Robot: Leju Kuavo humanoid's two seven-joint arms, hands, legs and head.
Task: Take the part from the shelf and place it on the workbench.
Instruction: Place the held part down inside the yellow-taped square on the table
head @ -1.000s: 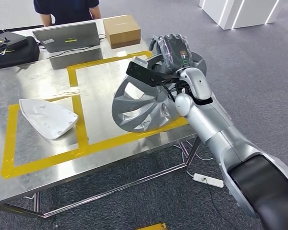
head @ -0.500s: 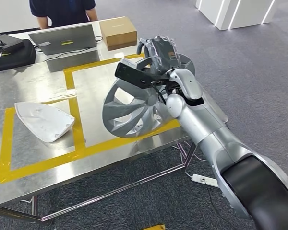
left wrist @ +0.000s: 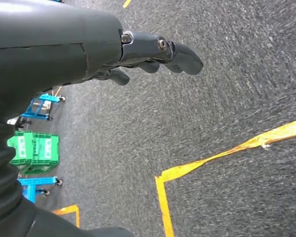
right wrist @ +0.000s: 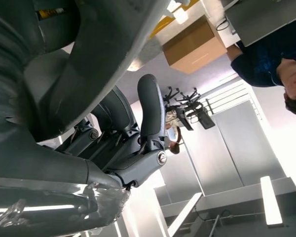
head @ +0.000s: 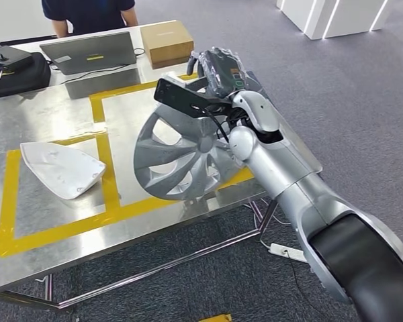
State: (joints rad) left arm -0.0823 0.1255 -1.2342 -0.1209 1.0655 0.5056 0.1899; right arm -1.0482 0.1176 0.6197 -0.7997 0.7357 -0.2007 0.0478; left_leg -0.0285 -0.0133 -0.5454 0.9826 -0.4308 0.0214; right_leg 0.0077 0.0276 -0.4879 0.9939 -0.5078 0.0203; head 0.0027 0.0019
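The right hand (head: 222, 67) is gripping the rim of the silver spoked wheel cover (head: 181, 157), its fingers partly hidden behind the wrist camera mount; the cover is tilting over the steel workbench (head: 47, 221), whether touching is unclear; the left hand (left wrist: 154, 52), fingers loosely extended and holding nothing, is hanging over grey carpet (left wrist: 232, 89).

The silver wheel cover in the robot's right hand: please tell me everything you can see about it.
The wheel cover is a round, silver-grey disc with curved spokes around a small centre hub; it looks like painted plastic. It stands tilted on edge, its spoked face toward the camera. The right hand grips its upper rim. Its lower edge is at the yellow tape near the front of the steel workbench; whether it rests there I cannot tell.
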